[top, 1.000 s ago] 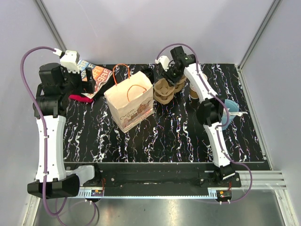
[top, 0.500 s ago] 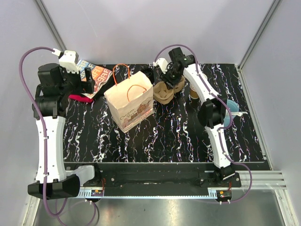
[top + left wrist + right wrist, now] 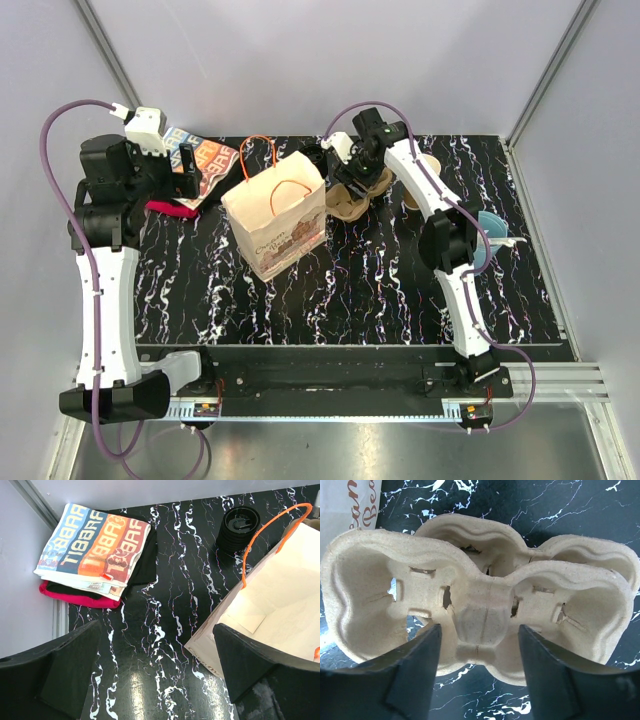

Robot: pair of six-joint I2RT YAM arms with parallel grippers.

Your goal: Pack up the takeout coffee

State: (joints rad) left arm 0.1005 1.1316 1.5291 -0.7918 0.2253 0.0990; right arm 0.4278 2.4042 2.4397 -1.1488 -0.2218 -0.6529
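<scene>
Behind the right arm's forward link, toward the far right of the black, white-veined surface (image 3: pixel 380 290), locate the small brown kraft paper cup (image 3: pixel 411 199). The arm covers most of it, but you can see its pale tan top, with no black lid. It stands apart from the white paper bag with orange handles (image 3: pixel 280 222), so judge the packing to be at an early step. Left of the cup, two nested beige moulded-pulp cup carriers (image 3: pixel 485 605) lie next to the bag. The right fingers (image 3: pixel 431 647) are spread part-way and straddle the carriers' central bridge with a gap on each side; they pinch nothing. The next move probably calls for a square closure on that bridge, or a reach toward the cup. The left fingers (image 3: pixel 235 652) are spread fully and empty, above the surface beside the bag.
</scene>
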